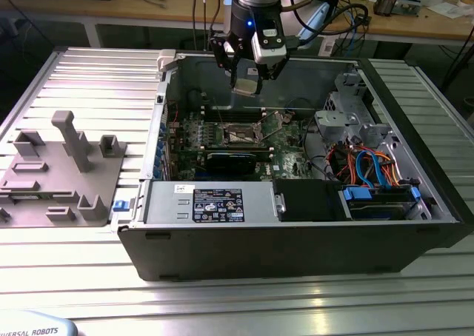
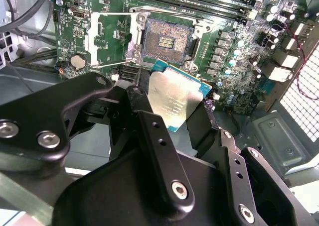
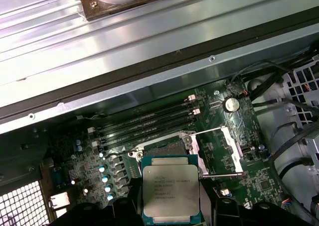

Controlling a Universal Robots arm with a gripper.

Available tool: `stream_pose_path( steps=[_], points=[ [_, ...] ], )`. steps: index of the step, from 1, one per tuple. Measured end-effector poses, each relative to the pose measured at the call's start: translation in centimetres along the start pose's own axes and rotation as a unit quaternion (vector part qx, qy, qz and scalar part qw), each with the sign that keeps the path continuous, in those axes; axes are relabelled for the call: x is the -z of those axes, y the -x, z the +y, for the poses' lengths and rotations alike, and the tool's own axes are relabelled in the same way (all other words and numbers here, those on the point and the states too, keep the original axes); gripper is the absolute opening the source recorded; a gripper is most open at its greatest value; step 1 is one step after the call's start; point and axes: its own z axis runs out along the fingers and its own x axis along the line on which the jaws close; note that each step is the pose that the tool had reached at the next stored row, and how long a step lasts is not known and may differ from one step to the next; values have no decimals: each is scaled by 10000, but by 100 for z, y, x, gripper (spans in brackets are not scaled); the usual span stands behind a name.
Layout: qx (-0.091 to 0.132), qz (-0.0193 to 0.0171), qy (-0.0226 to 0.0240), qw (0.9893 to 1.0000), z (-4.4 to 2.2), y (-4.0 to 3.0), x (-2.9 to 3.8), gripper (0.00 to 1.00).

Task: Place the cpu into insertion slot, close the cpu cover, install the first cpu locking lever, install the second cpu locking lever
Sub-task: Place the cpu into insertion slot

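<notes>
**Fig.** Gripper [image 1: 246, 83] over open PC case [image 1: 296, 240]; fingers [image 2: 149, 124] clamped on the cpu [image 2: 177, 99], one finger per opposite edge. Cpu is held in the air, metal top toward both wrist cams. It hangs above the insertion slot [image 2: 167, 39], offset to one side, no contact. Slot is bare, dark centre exposed. The cpu cover [image 2: 112, 39] stands open off the slot, btw. slot and coin cell [image 2: 78, 61], w/ thin lever wires along its edges. Memory slots [image 3: 149, 124] run along the slot's far side. Grey fixture block [image 1: 67, 173] rests on the ribbed surface [image 1: 222, 299], well apart from the slot, toward the exterior view's left.
</notes>
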Motion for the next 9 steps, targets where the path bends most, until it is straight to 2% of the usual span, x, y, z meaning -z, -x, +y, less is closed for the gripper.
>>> stream_pose_path(
  steps=[9],
  points=[
    [-17,-1,0,10000,0,0,-1,54]
  ],
)
